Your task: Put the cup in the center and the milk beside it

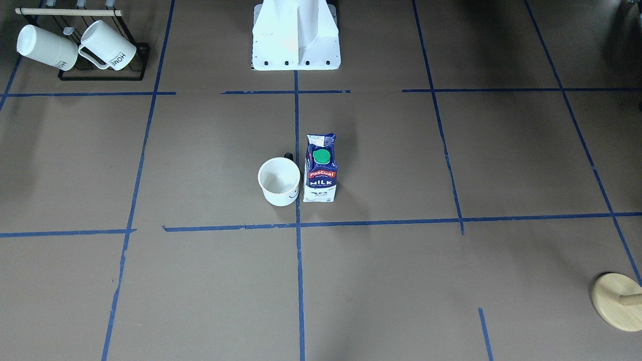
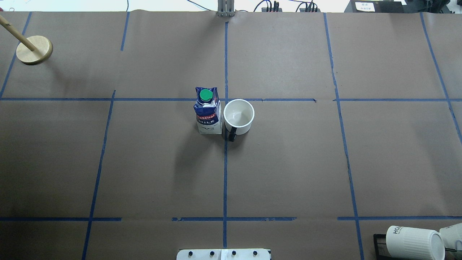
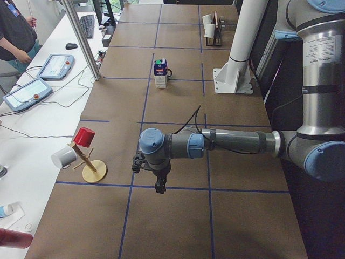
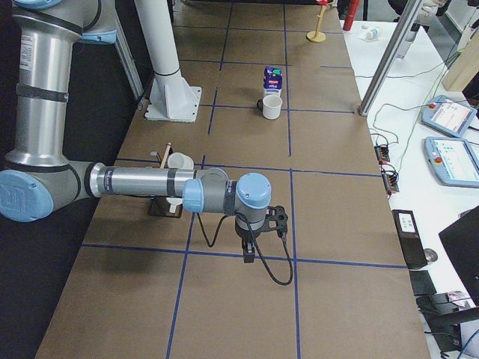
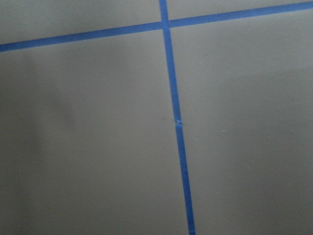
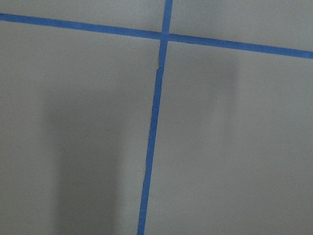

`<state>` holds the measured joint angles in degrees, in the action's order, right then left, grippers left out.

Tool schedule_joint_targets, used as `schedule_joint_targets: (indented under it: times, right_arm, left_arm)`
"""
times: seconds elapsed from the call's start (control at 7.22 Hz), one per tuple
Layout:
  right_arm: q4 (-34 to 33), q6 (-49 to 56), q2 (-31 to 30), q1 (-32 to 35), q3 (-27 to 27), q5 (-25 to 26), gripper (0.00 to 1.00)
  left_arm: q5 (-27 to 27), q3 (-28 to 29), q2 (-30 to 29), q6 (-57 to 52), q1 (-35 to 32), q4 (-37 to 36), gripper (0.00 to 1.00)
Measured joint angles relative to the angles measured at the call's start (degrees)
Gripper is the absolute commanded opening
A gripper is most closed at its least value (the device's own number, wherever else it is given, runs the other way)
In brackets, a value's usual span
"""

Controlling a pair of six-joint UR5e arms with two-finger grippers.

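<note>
The left gripper [image 3: 160, 186] and the right gripper [image 4: 249, 256] show only in the side views, with their jaws wide apart. From the front the cup [image 1: 279, 181] hides nearly all of its black handle [image 1: 288, 156] and shows a mere sliver of its face. The wooden stand [image 1: 618, 302] at one corner and the ribbed mugs [image 2: 415, 242] at another are cut by picture edges.

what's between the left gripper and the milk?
Nothing but bare brown paper crossed by blue tape lines between the left gripper and the milk; the exterior left view shows it.
</note>
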<state>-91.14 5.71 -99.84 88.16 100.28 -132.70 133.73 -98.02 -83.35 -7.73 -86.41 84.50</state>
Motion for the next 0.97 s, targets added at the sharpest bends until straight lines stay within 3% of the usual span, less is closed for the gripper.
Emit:
schedule_joint_targets:
  times: [0.97]
  right_arm:
    - [0.26,0.00,-0.16,0.00,-0.06,-1.59,1.00]
  left_arm:
    - [-0.14,-0.19,0.03,0.09,0.01,-0.04,1.00]
